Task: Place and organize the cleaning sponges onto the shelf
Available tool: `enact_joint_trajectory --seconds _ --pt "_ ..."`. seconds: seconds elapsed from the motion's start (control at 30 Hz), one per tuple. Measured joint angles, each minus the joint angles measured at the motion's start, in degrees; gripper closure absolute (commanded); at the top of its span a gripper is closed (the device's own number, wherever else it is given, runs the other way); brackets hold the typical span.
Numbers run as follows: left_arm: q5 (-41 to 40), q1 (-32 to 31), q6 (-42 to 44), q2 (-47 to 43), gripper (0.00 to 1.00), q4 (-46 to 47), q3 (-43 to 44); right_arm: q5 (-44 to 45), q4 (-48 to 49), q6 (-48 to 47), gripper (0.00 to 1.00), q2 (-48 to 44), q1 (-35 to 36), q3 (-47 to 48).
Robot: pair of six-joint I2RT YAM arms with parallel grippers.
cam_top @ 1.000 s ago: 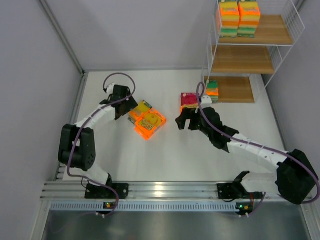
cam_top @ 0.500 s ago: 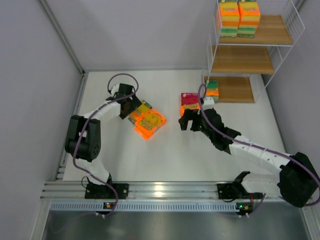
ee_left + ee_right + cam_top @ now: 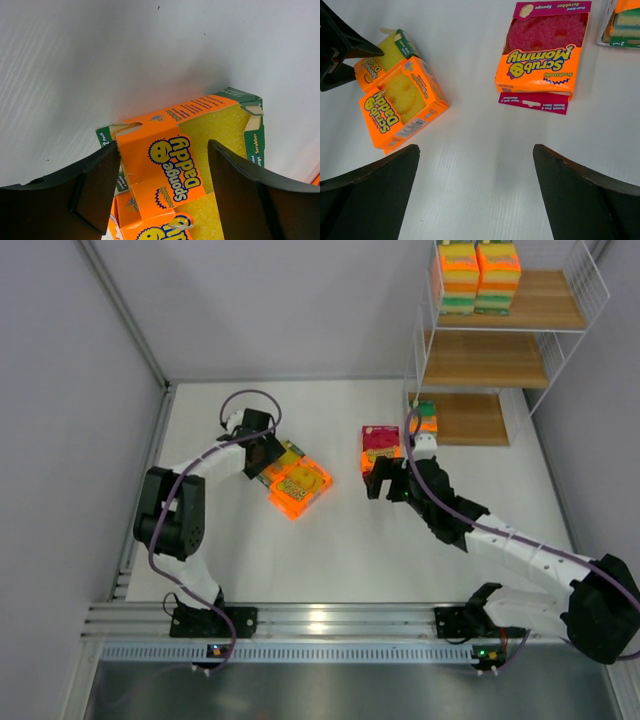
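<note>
My left gripper (image 3: pixel 264 453) is open, its jaws on either side of a green-edged orange and yellow sponge pack (image 3: pixel 175 150) lying on the table (image 3: pixel 283 458). An all-orange pack (image 3: pixel 300 487) lies against it, also in the right wrist view (image 3: pixel 402 107). My right gripper (image 3: pixel 378 480) is open and empty (image 3: pixel 475 150), just short of the magenta-topped pack (image 3: pixel 542 55), which lies flat (image 3: pixel 379 446). The shelf (image 3: pixel 520 360) stands at the far right. Stacked packs (image 3: pixel 476 275) sit on its top tier and one pack (image 3: pixel 424 418) on its bottom board.
Grey walls close in the white table (image 3: pixel 330 550) at the left and back. The shelf's white wire frame (image 3: pixel 415 350) stands just right of the magenta pack. The left gripper's fingers (image 3: pixel 340 47) show at the right wrist view's left edge.
My left gripper has moved right and now straddles the green-edged pack. My right gripper has moved a little to the right. No pack has shifted.
</note>
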Motion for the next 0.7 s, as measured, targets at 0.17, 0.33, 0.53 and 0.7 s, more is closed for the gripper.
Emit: enact_joint_trajectory --seconds 0.17,0.33,0.53,0.7 --pt "-0.2 0.0 0.2 0.2 0.38 0.4 0.0 1.7 -1.7 0.0 0.01 -2.6 -0.1 0.0" --pt "0.0 0.3 0.9 -0.2 0.42 0.4 0.0 4.8 -2.7 0.1 0.01 -6.5 -0.1 0.0" --pt "1.3 0.6 3.2 -5.1 0.44 0.0 0.2 8.0 -5.8 0.9 0.00 -9.5 -0.3 0.0" --pt "3.7 0.4 2.5 -13.5 0.46 0.0 2.1 11.0 -12.2 3.1 0.01 -14.1 -2.0 0.8"
